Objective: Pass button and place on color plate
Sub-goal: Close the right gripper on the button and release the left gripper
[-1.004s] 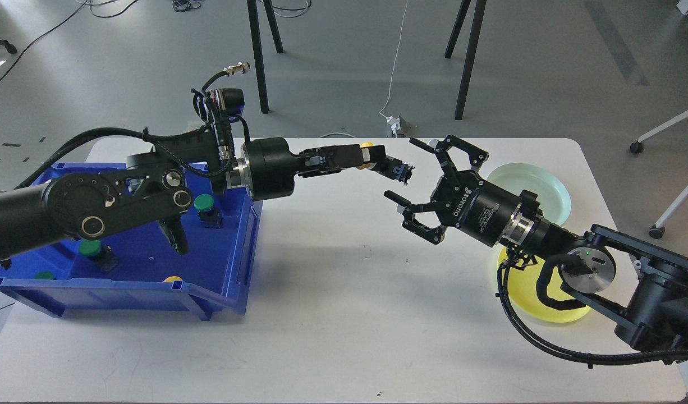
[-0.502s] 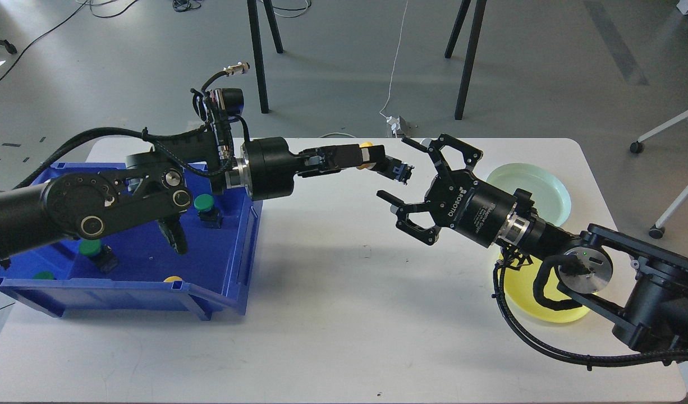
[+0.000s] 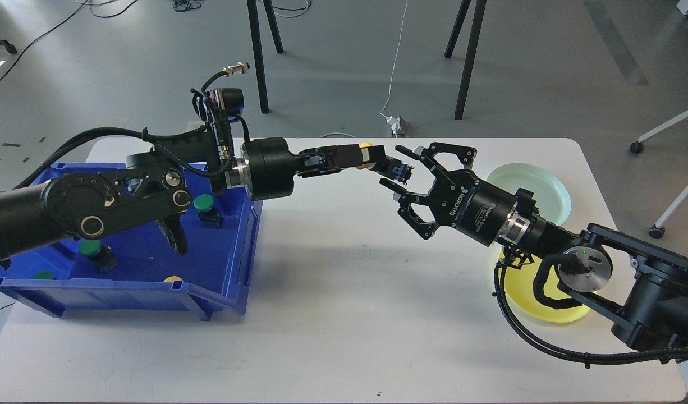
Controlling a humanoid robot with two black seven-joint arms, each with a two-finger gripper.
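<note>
White table [image 3: 344, 314]: a wide bare stretch is seen below and in front of both claws, running to the near edge; the far edge lies just behind the claws. Bare surface is also left between the bin and the plates.

Blue bin [image 3: 240, 247]: set at the left end of the table, under the left arm and well to the left of the left claw. Green-capped buttons [image 3: 205, 203] are seen inside it; a yellow one [image 3: 173, 279] lies at its near wall.

Left arm: stretched out roughly level from the left edge, over the bin, wrist pointed right toward the table's middle.

Right arm: brought in from the lower right, angled up and left, its forearm passing over the yellow plate [image 3: 526, 292]. The pale green plate [image 3: 537, 182] lies just right of and behind the right claw.

Right claw [image 3: 403, 179]: fingers about half open, nothing held, the tips set above and below the button's dark base without clear contact.

Left claw [image 3: 372, 157]: fingers drawn together on the yellow-capped button [image 3: 393, 168], held clear above the table, yellow cap between the fingers, dark base protruding rightward into the right claw's gap.
</note>
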